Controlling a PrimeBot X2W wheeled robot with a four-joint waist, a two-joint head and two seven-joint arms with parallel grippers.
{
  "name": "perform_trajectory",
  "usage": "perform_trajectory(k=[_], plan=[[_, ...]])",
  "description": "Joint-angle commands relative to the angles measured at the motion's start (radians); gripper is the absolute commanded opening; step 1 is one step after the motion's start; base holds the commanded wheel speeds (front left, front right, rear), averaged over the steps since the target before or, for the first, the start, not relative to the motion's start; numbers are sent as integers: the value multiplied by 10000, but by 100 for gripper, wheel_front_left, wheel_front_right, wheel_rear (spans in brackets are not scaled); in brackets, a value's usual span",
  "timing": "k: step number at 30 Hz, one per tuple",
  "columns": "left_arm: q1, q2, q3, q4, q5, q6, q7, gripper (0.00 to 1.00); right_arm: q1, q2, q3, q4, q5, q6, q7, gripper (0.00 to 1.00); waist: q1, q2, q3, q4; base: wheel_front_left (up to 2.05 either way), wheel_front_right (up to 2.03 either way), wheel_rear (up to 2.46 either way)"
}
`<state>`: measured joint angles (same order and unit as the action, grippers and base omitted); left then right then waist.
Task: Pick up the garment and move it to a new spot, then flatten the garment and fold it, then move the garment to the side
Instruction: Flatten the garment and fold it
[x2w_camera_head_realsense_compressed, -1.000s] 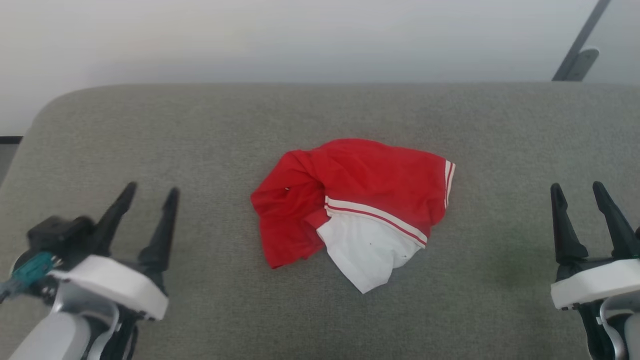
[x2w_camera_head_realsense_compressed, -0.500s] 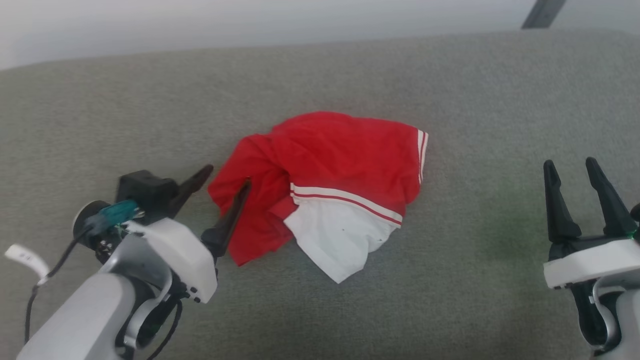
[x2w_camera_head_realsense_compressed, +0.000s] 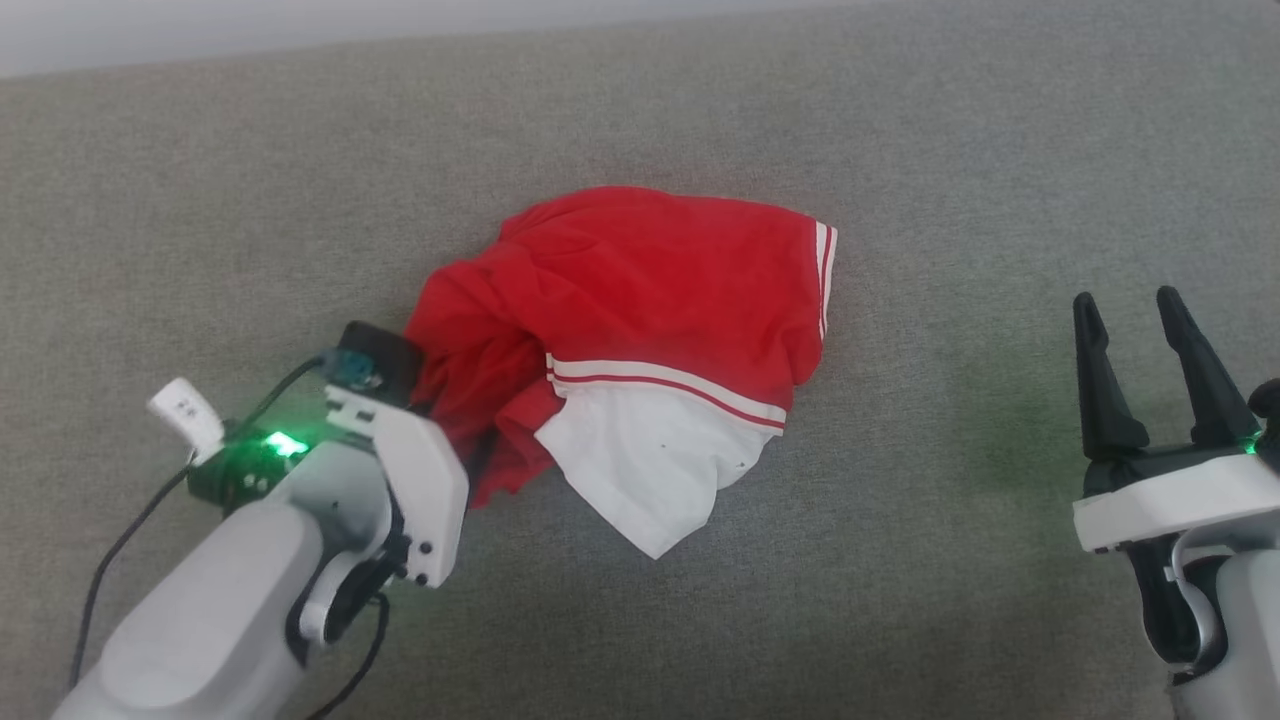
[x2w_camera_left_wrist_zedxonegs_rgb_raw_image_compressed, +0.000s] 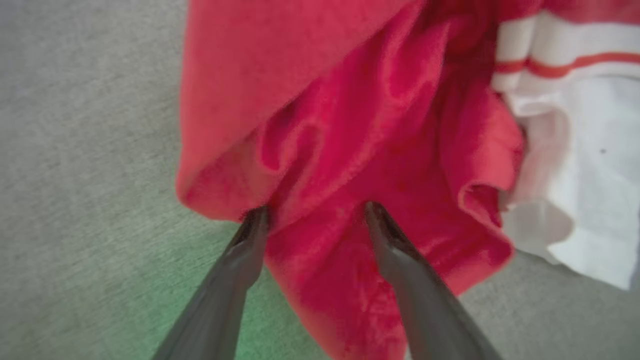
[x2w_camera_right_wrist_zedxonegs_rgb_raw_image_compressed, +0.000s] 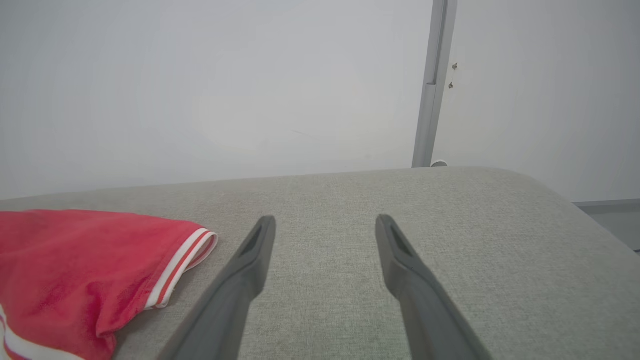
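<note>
The garment (x2w_camera_head_realsense_compressed: 660, 290) lies crumpled in the middle of the grey fabric surface: bright red, with a white panel (x2w_camera_head_realsense_compressed: 650, 470) and white-and-red striped bands. My left arm's white wrist (x2w_camera_head_realsense_compressed: 400, 470) is at its left edge, covering the fingers from the head camera. In the left wrist view my left gripper (x2w_camera_left_wrist_zedxonegs_rgb_raw_image_compressed: 315, 210) is open, its two fingers straddling a raised red fold of the garment (x2w_camera_left_wrist_zedxonegs_rgb_raw_image_compressed: 350, 125) with both tips against the cloth. My right gripper (x2w_camera_head_realsense_compressed: 1125, 298) stands open and empty well to the right; its wrist view shows the gripper (x2w_camera_right_wrist_zedxonegs_rgb_raw_image_compressed: 325, 220) over bare fabric, the garment (x2w_camera_right_wrist_zedxonegs_rgb_raw_image_compressed: 75, 260) at the left.
The grey fabric surface (x2w_camera_head_realsense_compressed: 950, 150) stretches wide on all sides of the garment, with its rounded far-right corner (x2w_camera_right_wrist_zedxonegs_rgb_raw_image_compressed: 540, 185) near a pale wall. A grey metal post (x2w_camera_right_wrist_zedxonegs_rgb_raw_image_compressed: 434, 85) stands behind that corner. A black cable (x2w_camera_head_realsense_compressed: 120, 550) trails from my left wrist.
The head camera has tilted down. My left gripper has gone right and forward to the garment's left edge, pushing the red cloth into a bunch. The right gripper has moved a little and come down slightly, open.
</note>
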<state>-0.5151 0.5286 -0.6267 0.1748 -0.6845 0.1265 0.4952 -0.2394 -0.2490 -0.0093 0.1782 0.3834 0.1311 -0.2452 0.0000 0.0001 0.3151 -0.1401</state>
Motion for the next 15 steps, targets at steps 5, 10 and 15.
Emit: perform_trajectory(k=[5, 10, 15], plan=[[-285, -387, -511, 892, -101, -299, 652, 43, -283, -16, 96, 108, 66, -7, -117, 100, 0, -1, 154, 35, 0, 0, 0], [-672, -490, -707, 1265, -30, -672, 746, 0, -364, -56, 170, 186, 112, -7, -134, 100, 0, -1, 171, 72, 0, 0, 0], [-1553, -13, -453, 1288, 236, -965, 481, 0, -396, -136, 207, 287, 152, -7, -162, 100, 0, -1, 67, 112, 0, 0, 0]])
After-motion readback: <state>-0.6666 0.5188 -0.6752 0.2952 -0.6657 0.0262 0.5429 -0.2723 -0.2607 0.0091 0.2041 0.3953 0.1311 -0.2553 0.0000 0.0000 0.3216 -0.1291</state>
